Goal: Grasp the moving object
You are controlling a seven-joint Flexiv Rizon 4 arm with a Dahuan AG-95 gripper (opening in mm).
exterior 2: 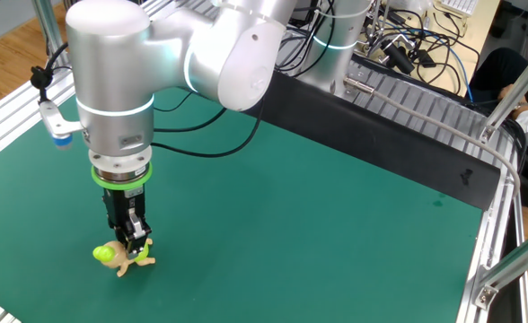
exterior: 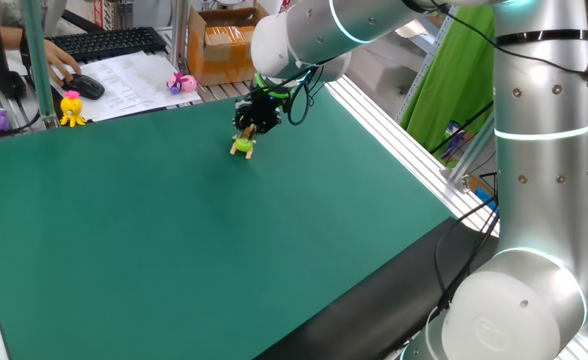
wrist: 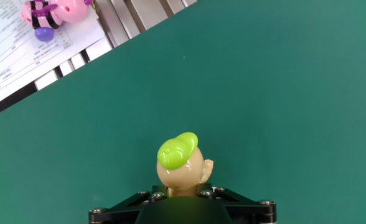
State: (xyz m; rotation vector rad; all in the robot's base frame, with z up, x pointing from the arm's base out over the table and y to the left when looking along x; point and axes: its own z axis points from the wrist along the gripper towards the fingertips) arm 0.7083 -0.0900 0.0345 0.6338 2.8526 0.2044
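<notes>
The figure sits on the green counter directly beneath the end effector, at its fingertips. Whether the fingers clench it, I cannot tell. A shallow hold could let it slip sideways.

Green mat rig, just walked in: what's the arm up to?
The arm has its gripper down on the green mat, right at a tiny toy figure with a tan body and a yellow-green cap. In the hand view the figure sits just in front of the fingers, which are mostly out of frame, so whether they have closed on it cannot be told. A yellow octopus toy and a pink toy sit untouched at the far edge.
</notes>
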